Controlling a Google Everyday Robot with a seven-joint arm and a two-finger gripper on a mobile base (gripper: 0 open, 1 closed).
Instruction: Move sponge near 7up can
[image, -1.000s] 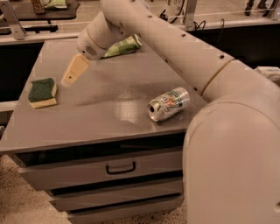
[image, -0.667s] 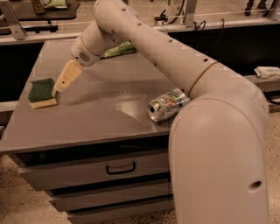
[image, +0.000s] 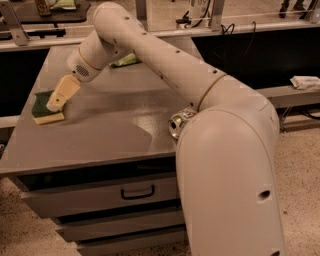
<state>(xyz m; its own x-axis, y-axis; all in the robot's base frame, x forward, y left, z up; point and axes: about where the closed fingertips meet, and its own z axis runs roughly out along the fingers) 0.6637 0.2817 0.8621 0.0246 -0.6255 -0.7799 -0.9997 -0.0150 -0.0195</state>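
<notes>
- Position of the small rectangular sponge (image: 40, 105), dark green scouring top over pale yellow foam: flat on the grey metal-topped table (image: 110, 137), near its left edge.
- The tan wedge-shaped gripper (image: 55, 102) points down and left, with its tip over the sponge's right part. Whether it touches the sponge cannot be told, but it is open.
- The silver aluminium 7up can (image: 178, 124) lies on its side at the table's right, well apart from the sponge and partly hidden behind the thick off-white robot arm (image: 165, 67).
- A light-green crinkly bag (image: 125, 61) lies near the table's far edge, behind the arm.
- Grey drawers sit below the tabletop, the top one with a dark handle (image: 137, 192).
</notes>
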